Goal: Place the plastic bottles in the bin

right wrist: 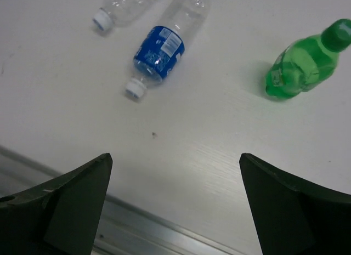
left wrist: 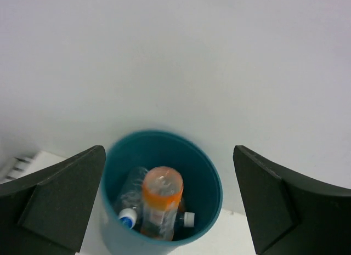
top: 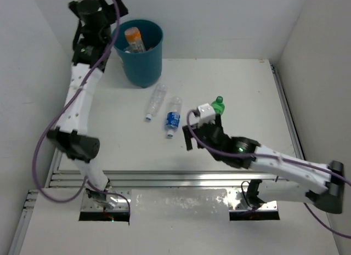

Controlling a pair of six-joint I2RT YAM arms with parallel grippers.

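Left gripper (left wrist: pixel 169 151): fingers spread wide, nothing between them, above the bin (top: pixel 143 66) at the table's (top: pixel 247 85) far edge, left of middle. Orange-labelled bottle (top: pixel 134 40) inside. Right gripper (right wrist: pixel 175 159): spread, empty, over mid-table. Clear bottle (top: pixel 156 101) and blue-labelled bottle (top: pixel 173 118) lying flat mid-table; green bottle (top: pixel 218 106) just right.

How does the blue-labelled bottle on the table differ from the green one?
The blue-labelled bottle is clear with a white cap; the green bottle is green throughout, cap included. The blue-labelled bottle is long and slim, the green bottle short and squat. Both are capped, on the table.
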